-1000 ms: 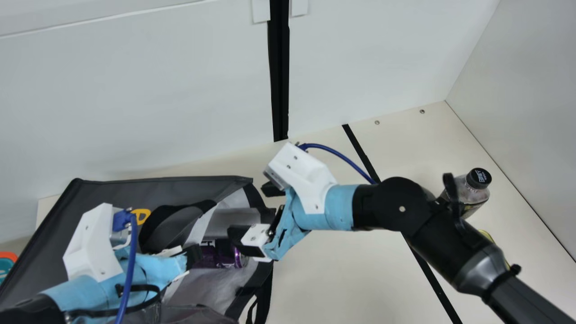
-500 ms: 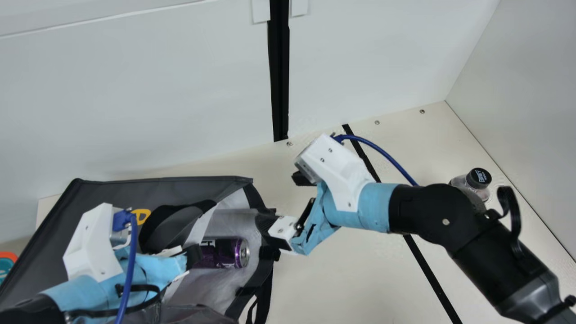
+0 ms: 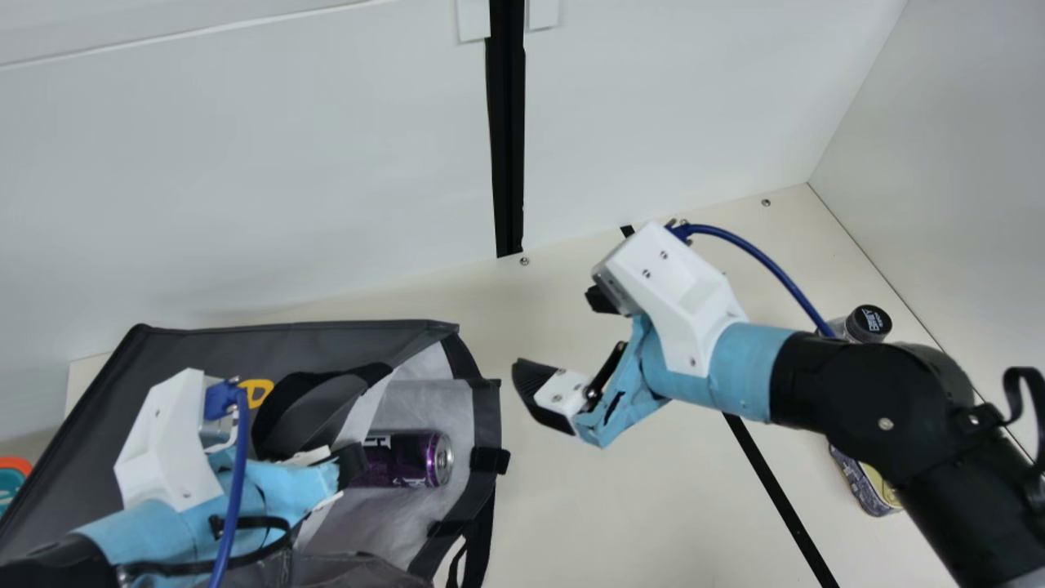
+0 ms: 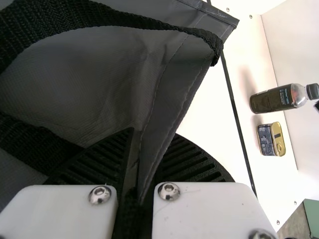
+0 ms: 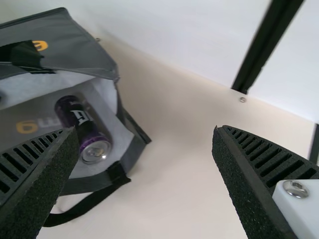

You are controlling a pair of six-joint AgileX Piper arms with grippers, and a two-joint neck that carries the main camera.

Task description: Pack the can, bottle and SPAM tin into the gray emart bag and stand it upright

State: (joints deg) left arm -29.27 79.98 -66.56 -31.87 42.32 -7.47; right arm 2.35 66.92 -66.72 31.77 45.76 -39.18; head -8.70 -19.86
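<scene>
Two grippers of ours flank the mouth of the gray fabric emart bag (image 3: 188, 351) with black straps, which lies on its side on the cream table (image 3: 596, 514). Our left gripper (image 3: 351, 465) is clenched on the bag: the left wrist view shows a fold of its gray fabric pinched between the black ribbed fingers (image 4: 192, 162). Our right gripper (image 3: 559, 343) is released, its fingers spread wide with nothing between them, outside the bag and near its mouth.

One purple and black metal can (image 3: 408, 459) lies inside the bag, its silver end facing the mouth. We see it nearer the left gripper than the right; in the main view the left gripper overlaps the can's inner end, while the right gripper is apart from it, out beyond the bag's mouth.

Both other items are well apart from the bag, out past its mouth and beyond the black strip (image 3: 771, 482) on the table. These are a clear plastic bottle (image 4: 271, 98) with a black cap and dark label, and a dark blue SPAM tin (image 4: 266, 140) with a yellow lid, close to each other. Our right arm partly covers the bottle in the main view, so it probably stands upright, though we see only its top there. Neither gripper touches these two.
</scene>
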